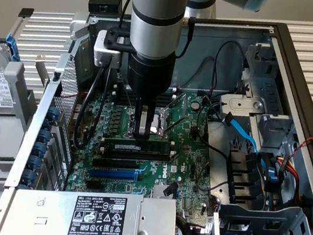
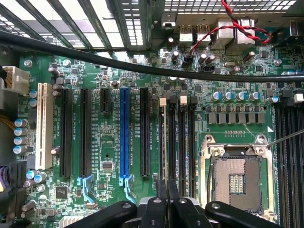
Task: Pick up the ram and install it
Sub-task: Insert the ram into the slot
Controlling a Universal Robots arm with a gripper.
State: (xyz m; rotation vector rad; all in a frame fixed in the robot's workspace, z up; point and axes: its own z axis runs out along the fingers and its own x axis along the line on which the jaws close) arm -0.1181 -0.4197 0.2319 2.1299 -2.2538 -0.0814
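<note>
One ram stick (image 1: 139,149) on edge in the DIMM slot (image 2: 163,101) farthest from the CPU socket (image 2: 235,178), pinched mid-length by the gripper (image 1: 140,132) (fingers pressed onto it). Judged: seating step, pickup done. Calling for straight, even downward pressure; end-clip latching impossible to tell.

The gripper (image 1: 137,131) reaches down into the open computer case (image 1: 306,75), apparently touching the ram (image 1: 137,149) standing on the motherboard (image 1: 188,158).
</note>
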